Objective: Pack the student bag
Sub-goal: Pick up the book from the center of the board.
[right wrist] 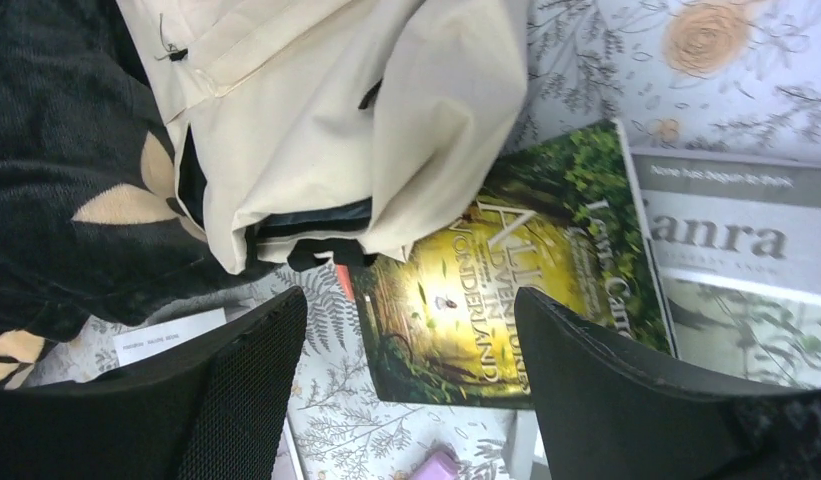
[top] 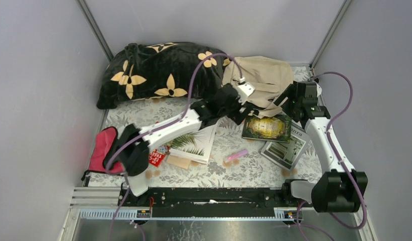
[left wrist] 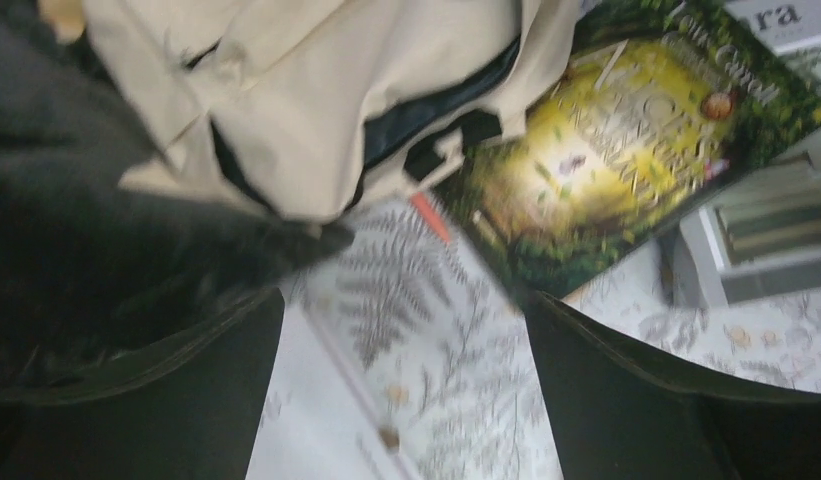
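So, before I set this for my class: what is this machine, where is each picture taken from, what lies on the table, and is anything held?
The machine is two robot arms, the left arm and the right arm, bolted at the table's near edge. Each ends in a two-finger gripper. The wide picture comes from a fixed camera above and behind them. The other two come from a small camera on each wrist, so the dark shapes at the bottom are that arm's own fingers. On the flower-patterned table lie a beige student bag, a black flowered pillow, a green book, a grey book, a fern-covered book, a red pouch and a small pink object. Both arms reach toward the bag. The left gripper and the right gripper are open and hold nothing.
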`<state>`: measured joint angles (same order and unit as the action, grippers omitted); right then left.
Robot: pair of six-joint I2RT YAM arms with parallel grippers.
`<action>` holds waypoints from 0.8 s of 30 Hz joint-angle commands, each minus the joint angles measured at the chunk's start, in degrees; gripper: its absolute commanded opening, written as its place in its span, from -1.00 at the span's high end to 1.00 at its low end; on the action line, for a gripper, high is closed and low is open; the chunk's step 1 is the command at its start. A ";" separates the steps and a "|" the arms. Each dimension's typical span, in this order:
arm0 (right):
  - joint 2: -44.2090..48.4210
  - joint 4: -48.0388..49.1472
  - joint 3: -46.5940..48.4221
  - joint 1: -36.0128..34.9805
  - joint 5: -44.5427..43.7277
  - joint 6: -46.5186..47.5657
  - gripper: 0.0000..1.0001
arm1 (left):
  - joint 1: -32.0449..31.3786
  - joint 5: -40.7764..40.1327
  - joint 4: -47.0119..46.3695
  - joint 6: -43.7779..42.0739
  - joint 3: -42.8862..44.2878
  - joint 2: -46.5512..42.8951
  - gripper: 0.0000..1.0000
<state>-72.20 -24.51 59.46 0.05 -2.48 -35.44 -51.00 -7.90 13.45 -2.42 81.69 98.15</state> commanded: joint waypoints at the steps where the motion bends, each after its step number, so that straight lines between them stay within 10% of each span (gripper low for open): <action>1: 7.08 -4.59 -1.39 -0.41 -5.59 -1.88 -0.67 | 2.08 6.97 2.36 -4.16 13.87 13.09 -0.94; 13: 15.26 -7.07 -7.65 -0.38 1.32 -3.62 -0.67 | 6.93 12.75 3.55 1.35 25.24 29.40 -0.69; 24: 15.04 9.00 -18.07 -0.45 22.17 -3.96 -0.72 | 7.08 16.40 -1.63 11.38 7.81 6.10 -0.74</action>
<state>-57.58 -25.36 43.86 -0.05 9.28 -38.20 -43.77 8.05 17.06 3.38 94.98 115.90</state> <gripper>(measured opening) 0.852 0.835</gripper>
